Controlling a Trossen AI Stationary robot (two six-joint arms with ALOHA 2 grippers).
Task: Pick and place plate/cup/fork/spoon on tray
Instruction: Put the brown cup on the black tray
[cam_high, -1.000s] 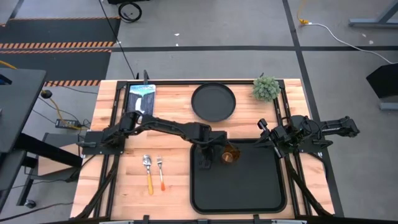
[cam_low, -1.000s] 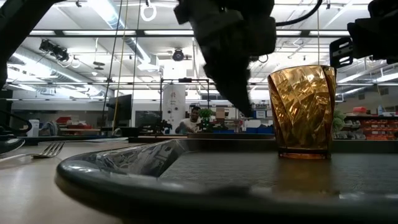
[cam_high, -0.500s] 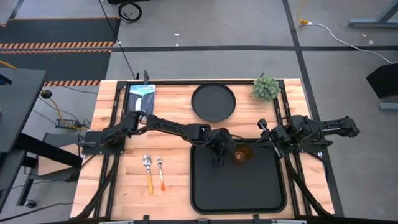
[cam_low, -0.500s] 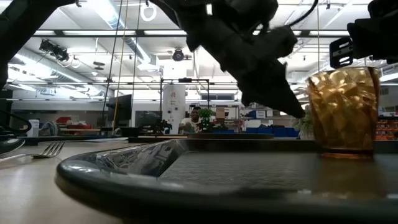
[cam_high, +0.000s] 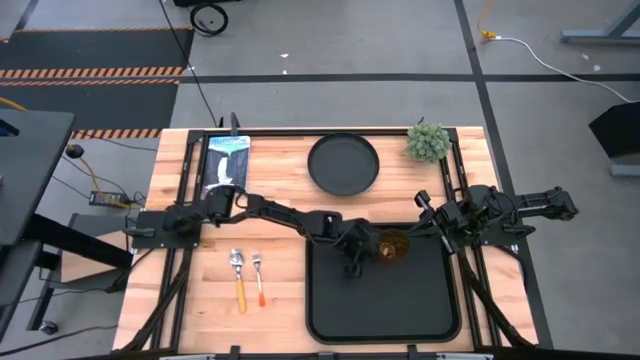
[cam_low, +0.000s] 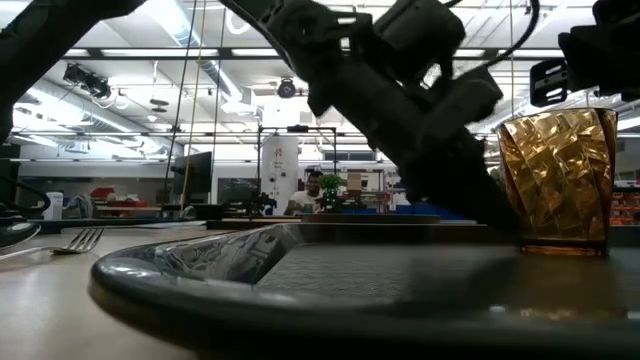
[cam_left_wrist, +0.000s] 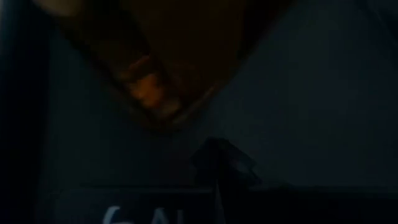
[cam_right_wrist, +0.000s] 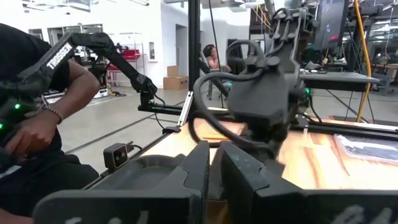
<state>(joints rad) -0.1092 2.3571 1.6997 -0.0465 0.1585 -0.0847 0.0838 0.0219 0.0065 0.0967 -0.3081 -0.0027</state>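
**Cup shoved toward three o'clock on the tray**

Sliding from just left of centre, the cup (cam_high: 391, 245) now stands upright on the tray (cam_high: 384, 320) close to its twelve o'clock rim, right of centre. The left gripper (cam_high: 356, 252) has dropped low at the cup's nine o'clock side, just beside it; whether its fingers are apart or together cannot be told. In the low view the arm slants down to the cup's (cam_low: 556, 180) base. The right gripper (cam_high: 428, 218) waits at the tray's one o'clock corner, fingers nearly together.

With the cup not yet delivered, the arm should keep pushing it toward three o'clock without tipping it.

Plate (cam_high: 343, 165) sits beyond the tray at twelve o'clock; spoon (cam_high: 238, 278) and fork (cam_high: 258, 277) lie at nine o'clock, all unmoved.
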